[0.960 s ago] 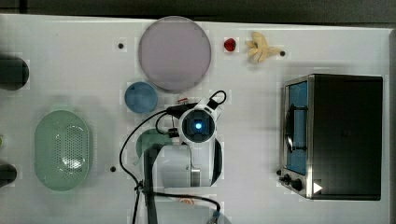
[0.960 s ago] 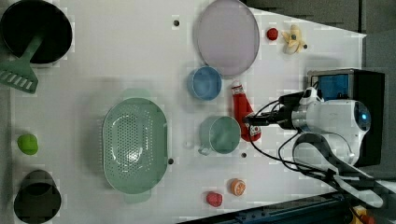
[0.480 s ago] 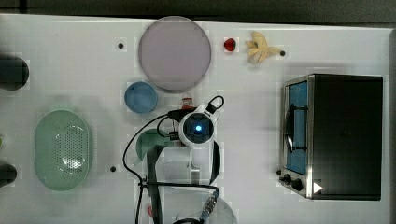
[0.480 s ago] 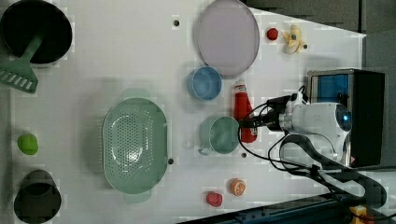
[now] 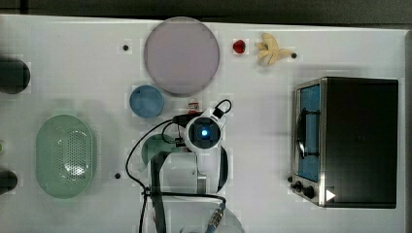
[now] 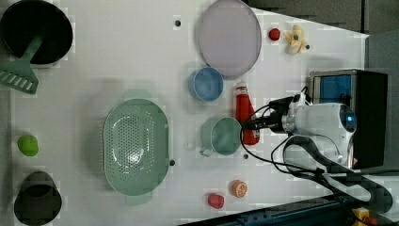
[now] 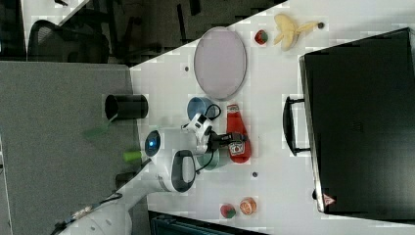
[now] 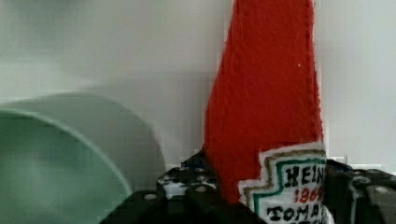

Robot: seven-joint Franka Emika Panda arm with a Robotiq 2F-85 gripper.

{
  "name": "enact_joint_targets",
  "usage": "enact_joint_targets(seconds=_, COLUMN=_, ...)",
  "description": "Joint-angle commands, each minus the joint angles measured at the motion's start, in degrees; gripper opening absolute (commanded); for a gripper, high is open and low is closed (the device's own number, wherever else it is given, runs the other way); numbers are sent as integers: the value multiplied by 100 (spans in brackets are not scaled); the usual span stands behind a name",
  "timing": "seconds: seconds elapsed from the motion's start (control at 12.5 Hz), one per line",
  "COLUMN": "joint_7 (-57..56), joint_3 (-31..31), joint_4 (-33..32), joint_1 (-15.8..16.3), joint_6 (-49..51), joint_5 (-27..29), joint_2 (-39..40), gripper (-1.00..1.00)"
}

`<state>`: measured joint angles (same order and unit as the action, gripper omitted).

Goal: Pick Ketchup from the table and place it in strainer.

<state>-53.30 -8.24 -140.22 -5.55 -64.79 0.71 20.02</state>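
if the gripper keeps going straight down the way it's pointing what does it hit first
Probably the Ketchup itself: the gripper points down with a finger on either side of the bottle's labelled body. If the fingers pass beside it, the white table beneath comes next; depth is unclear.

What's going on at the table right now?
The arm's pincer is down at the ketchup bottle, which lies flat on the table beside the teal cup. In the wrist view a finger sits on each side of the bottle's labelled body, so a grasp looks underway, but the bottle hasn't left the table. The strainer sits on the far side of the cup, with nothing in it.
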Motion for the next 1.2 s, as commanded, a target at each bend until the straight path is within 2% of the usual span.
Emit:
enact_joint_targets(seconds=0.08, joint_7=-210, joint_3=41, joint_4=90, joint_1=-33, joint_6=846, joint_5=-11, joint_2=-1063, gripper=20)
enact_joint_targets(seconds=0.32, joint_7=-204, joint_3=-9, joint_4=296, joint_1=-22, joint_6=2239, joint_5=-10, joint_2=-2121, gripper=20)
enact_joint_targets(seconds=0.56, joint_7=469, joint_3=-173, joint_4=599, joint_1=24, joint_6=3459, joint_5=6, joint_2=-2844, gripper=20)
enact_joint_targets(seconds=0.8, joint_7=915, joint_3=-614, joint_4=777, joint_1=161, joint_6=3660, joint_5=14, joint_2=-3072, gripper=20)
enact_joint_targets(seconds=1.2, joint_7=2943, joint_3=-1670, joint_4=1016, joint_1=335, joint_6=3651, joint_5=92, joint_2=-2803, gripper=20)
